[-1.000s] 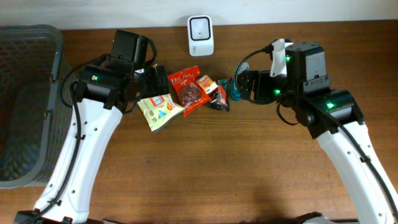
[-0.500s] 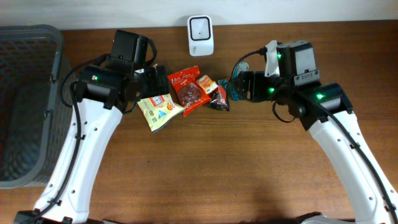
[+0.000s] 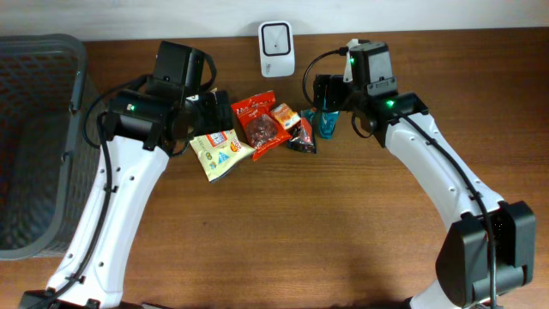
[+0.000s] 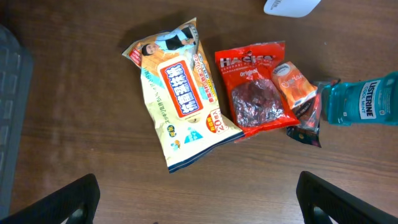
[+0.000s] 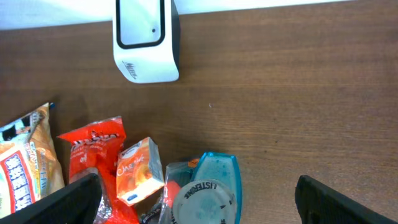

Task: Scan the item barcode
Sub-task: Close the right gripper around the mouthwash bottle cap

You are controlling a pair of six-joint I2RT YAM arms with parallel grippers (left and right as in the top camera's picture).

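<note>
Closest to the robot, the brown table (image 3: 283, 232) was plain wood, and two white arms reached out over it. On the left side sat a gray basket (image 3: 34, 129).

A little farther out lay a row of packs. The yellow snack bag (image 4: 180, 106) was the nearest one. Just beside it, on its right, lay the red bag (image 4: 255, 87), and their edges touched. A small orange pack (image 4: 295, 87) lay on the red bag's right side. A dark pack (image 3: 302, 137) sat just next to that. The blue-green mouthwash bottle (image 4: 364, 106) came after it, right up against the dark pack.

The left gripper (image 4: 198, 180) hung near the yellow snack bag. Its fingers were spread wide apart and it held nothing.

The right gripper (image 5: 198, 180) hung over the mouthwash bottle. Its fingers were spread wide too. In the wrist view there was one finger on each side of the bottle's round cap, and neither touched it. The bottle was on the table, not picked up.

Farthest away, by the white wall, stood the white scanner (image 3: 276, 47). It was behind the packs and apart from the bottle, with brown table between them.
</note>
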